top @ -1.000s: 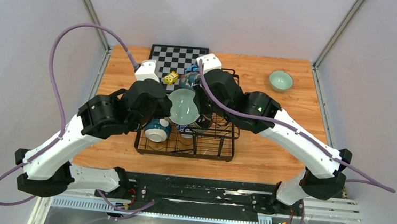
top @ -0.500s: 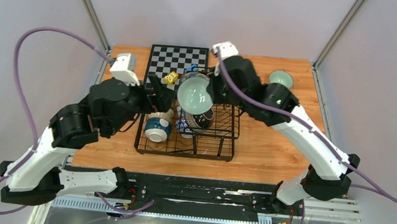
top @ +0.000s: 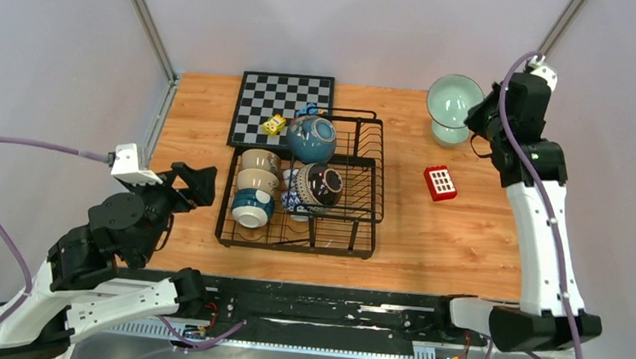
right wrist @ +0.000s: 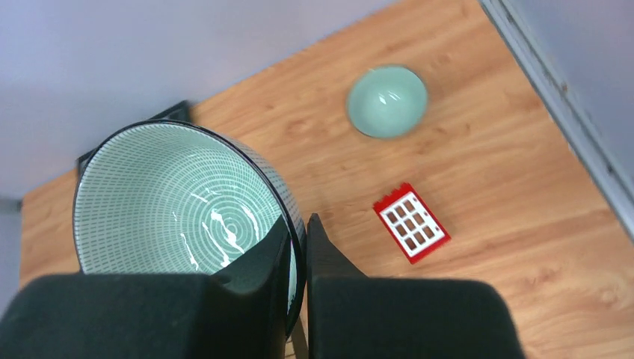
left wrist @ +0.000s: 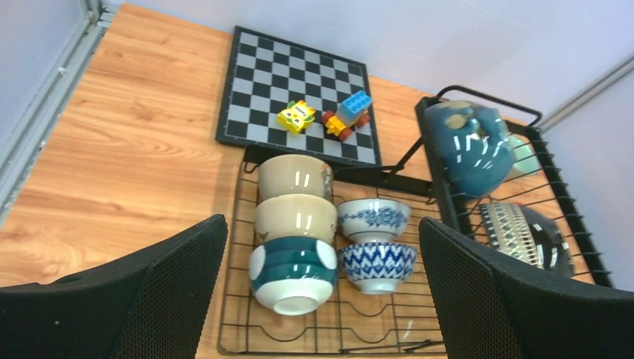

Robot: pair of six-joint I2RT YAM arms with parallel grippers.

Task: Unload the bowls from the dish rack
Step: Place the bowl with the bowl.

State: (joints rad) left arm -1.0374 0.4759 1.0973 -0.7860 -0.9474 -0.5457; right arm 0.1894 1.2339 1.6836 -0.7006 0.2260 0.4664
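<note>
Right gripper (right wrist: 297, 224): clamped on the rim of a mint, dark-rimmed bowl (right wrist: 179, 202), one finger inside and one outside. We see it raised over the far right corner of the table (top: 208, 111), near a plain mint bowl (right wrist: 386, 101) and a red block (right wrist: 411, 222).

Left gripper (left wrist: 321, 224): jaws spread wide, nothing between them, off the near left side of the dish rack (top: 296, 248).

In the rack we count two beige bowls (left wrist: 295, 176), a teal-banded bowl (left wrist: 291, 265), two blue-and-white bowls (left wrist: 374, 218), a teal blue bowl (left wrist: 467, 149) and a dark patterned bowl (left wrist: 523, 232).
</note>
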